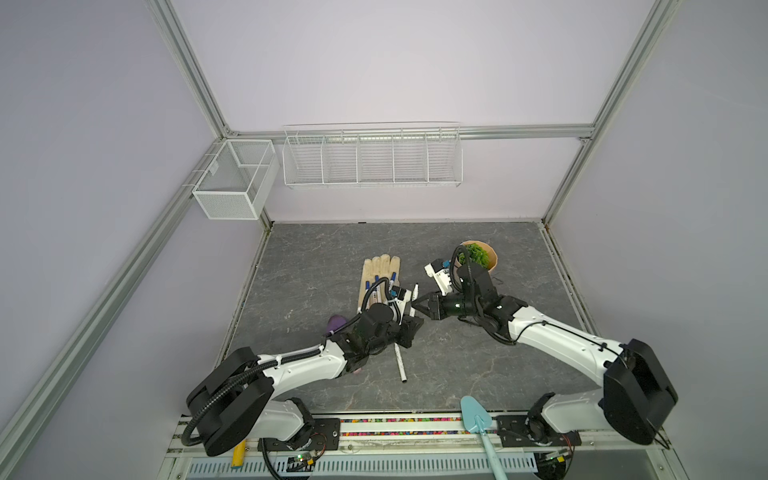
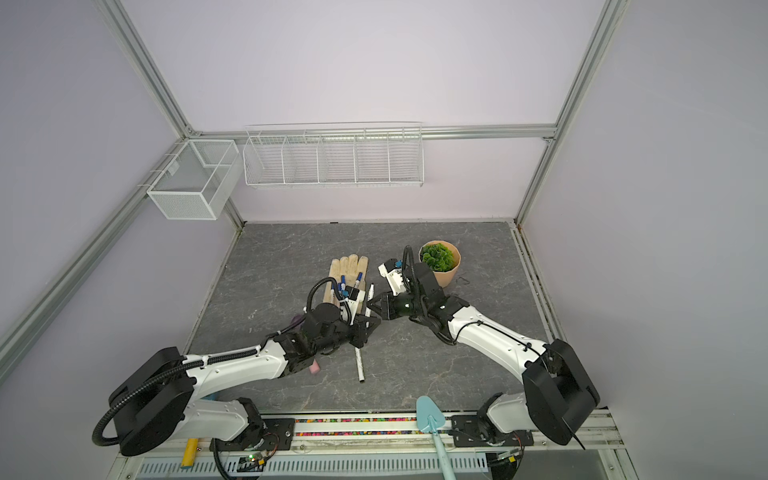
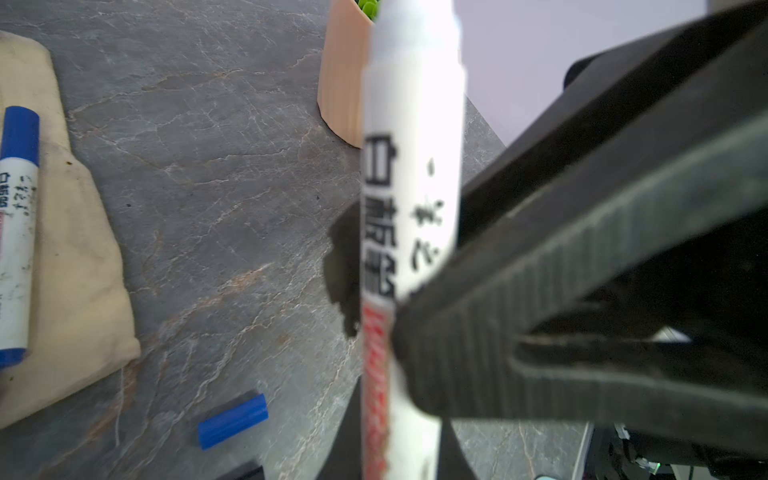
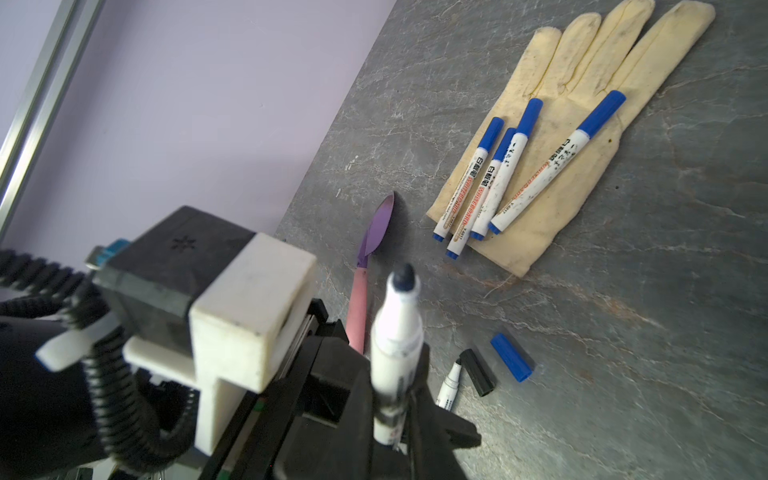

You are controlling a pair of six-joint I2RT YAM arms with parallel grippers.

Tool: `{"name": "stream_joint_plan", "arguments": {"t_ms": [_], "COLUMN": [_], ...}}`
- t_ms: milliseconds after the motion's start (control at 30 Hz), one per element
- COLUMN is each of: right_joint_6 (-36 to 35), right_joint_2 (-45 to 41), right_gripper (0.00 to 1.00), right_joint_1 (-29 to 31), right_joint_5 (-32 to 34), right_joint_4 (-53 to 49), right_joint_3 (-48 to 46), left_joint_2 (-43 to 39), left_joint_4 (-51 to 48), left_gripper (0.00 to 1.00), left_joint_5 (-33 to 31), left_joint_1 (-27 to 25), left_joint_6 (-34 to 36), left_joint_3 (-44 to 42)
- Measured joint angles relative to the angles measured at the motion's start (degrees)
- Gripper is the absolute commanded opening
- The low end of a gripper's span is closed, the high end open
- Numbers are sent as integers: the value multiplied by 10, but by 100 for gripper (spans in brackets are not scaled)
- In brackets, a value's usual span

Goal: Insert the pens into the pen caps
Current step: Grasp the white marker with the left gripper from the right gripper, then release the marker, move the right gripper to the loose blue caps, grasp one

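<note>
1. We saw the left gripper [image 1: 410, 329] clenched on a pen [image 4: 395, 332] at mid-barrel. The pen was held off the table [image 4: 623, 332], its bare dark tip clear of the jaws.
2. The right gripper [image 1: 419, 306] was clamped too, with its tips right at that pen in both top views. We could not tell whether it pinched the barrel or held nothing.
3. A blue cap [image 4: 512, 357] and a black cap [image 4: 478, 372] lay on the table just beside each other, near the left gripper. A loose pen [image 4: 448, 384], also uncapped, lay with its tip next to the black cap.
4. Four capped pens [image 4: 500, 178] lay on the glove [image 4: 602, 104]. We judged those done, with two pens left.
5. We judged the step in hand to be securing the pen in the left gripper so the right could fetch a cap.
6. To do it well:
   - Keep the left grip firm and the tip end free.
   - Check the tip colour first; we could not tell navy from black.
   - Pinch the cap across its closed half, leaving the mouth open.
   - Don't knock the neighbouring cap or the loose pen.
   - Line the cap up with the barrel and push straight along it, not sideways.
7. We saw one risk: a slanted push could twist the pen in the jaws.
</note>
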Motion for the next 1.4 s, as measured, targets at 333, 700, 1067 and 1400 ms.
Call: {"name": "stream_joint_plan", "arguments": {"t_ms": [333, 700, 1067, 1400], "right_joint_6": [-21, -102, -153, -169], "right_joint_2": [-6, 94, 256, 315], "right_gripper": [32, 36, 36, 34], "right_joint_1": [-5, 58, 118, 145], "right_joint_5": [1, 87, 209, 266], "right_joint_4": [-37, -188, -277, -312], "right_joint_3": [0, 57, 192, 237], "left_joint_2": [-48, -128, -228, -256], "left_joint_4": [-21, -57, -87, -93], "left_gripper": [0, 0, 0, 0], "left_joint_5": [-30, -132, -263, -289], "left_joint_1": [0, 6, 16, 22], "left_joint_6": [-2, -45, -126, -147], "left_joint_3": [-17, -75, -150, -161]}}
